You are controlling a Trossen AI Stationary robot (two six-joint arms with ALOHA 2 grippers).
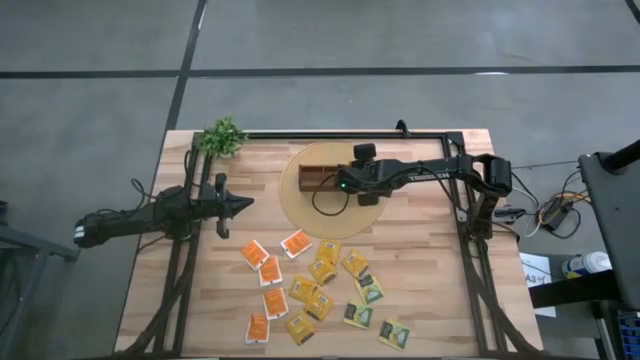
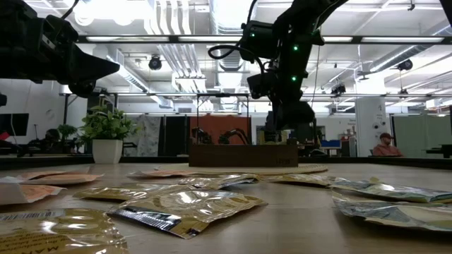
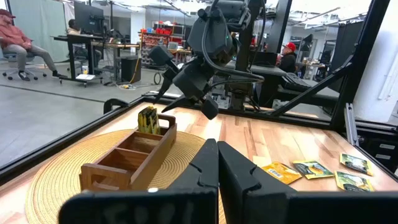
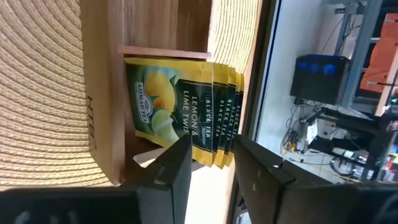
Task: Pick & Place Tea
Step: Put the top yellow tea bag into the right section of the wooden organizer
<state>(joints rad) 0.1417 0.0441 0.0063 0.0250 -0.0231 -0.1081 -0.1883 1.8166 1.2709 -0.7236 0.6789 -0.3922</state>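
Note:
Several yellow tea sachets (image 4: pixel 180 106) stand on edge in the end compartment of the brown wooden box (image 1: pixel 322 178), which rests on a round woven mat (image 1: pixel 300 210). My right gripper (image 4: pixel 211 165) hovers over that compartment, slanting down, open, with the sachets' upper edges between its fingers. Several more orange, yellow and green sachets (image 1: pixel 320 290) lie flat on the table nearer the front edge. My left gripper (image 1: pixel 240 205) waits shut and level at the table's left, holding nothing. My right gripper stands open with one finger (image 4: pixel 177 165) in front of the first sachet's upper edge (image 4: pixel 186 144) and the other finger past the last sachet. Whether either finger touches a sachet I cannot tell. The sachets stand upright in the box.
A small potted plant (image 1: pixel 222 137) stands at the far left corner. Black frame rails (image 1: pixel 330 134) run along the table's far edge and both sides. The box's other two compartments (image 3: pixel 121 158) hold nothing. People sit in the room beyond the table.

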